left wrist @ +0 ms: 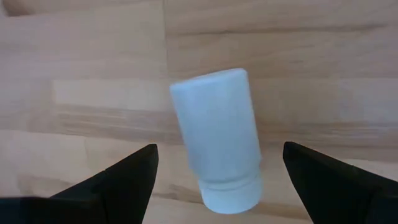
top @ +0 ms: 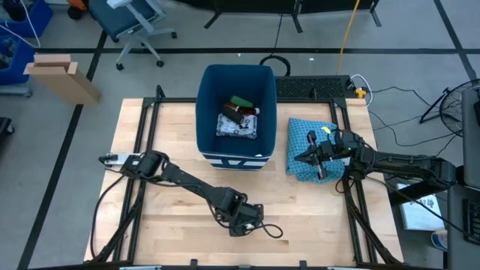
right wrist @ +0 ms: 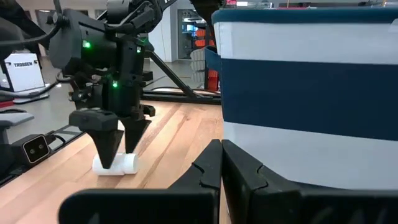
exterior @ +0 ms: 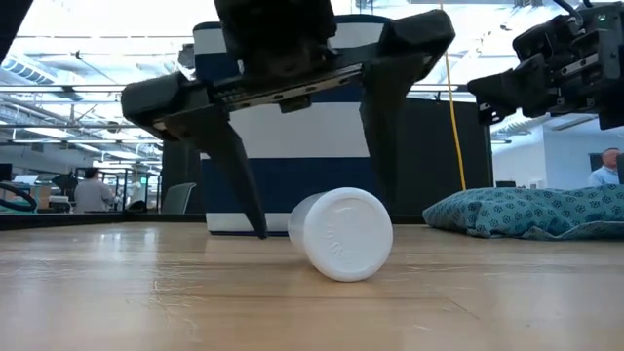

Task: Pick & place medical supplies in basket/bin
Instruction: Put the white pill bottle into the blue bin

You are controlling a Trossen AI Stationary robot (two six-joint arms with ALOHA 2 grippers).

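A white tube (left wrist: 217, 134) with a cap lies on its side on the wooden table, near the near edge; in the low view its cap end (exterior: 343, 234) faces the camera. My left gripper (left wrist: 219, 148) hangs over it, pointing down and open, with one finger on each side of the tube (top: 244, 225) and a gap on both sides. The dark-blue bin (top: 234, 82) stands at the far middle and holds a white packet (top: 236, 127), a red item and dark and green oblongs (top: 241, 102). My right gripper (right wrist: 221, 149) is shut and empty, raised over the blue patterned cloth (top: 311, 139).
The folded blue patterned cloth (exterior: 526, 210) lies right of the bin (exterior: 292, 185). Black frame rails run along the table's left and right sides. Bare wood lies around the tube and between the two arms. People and desks show in the room beyond the table.
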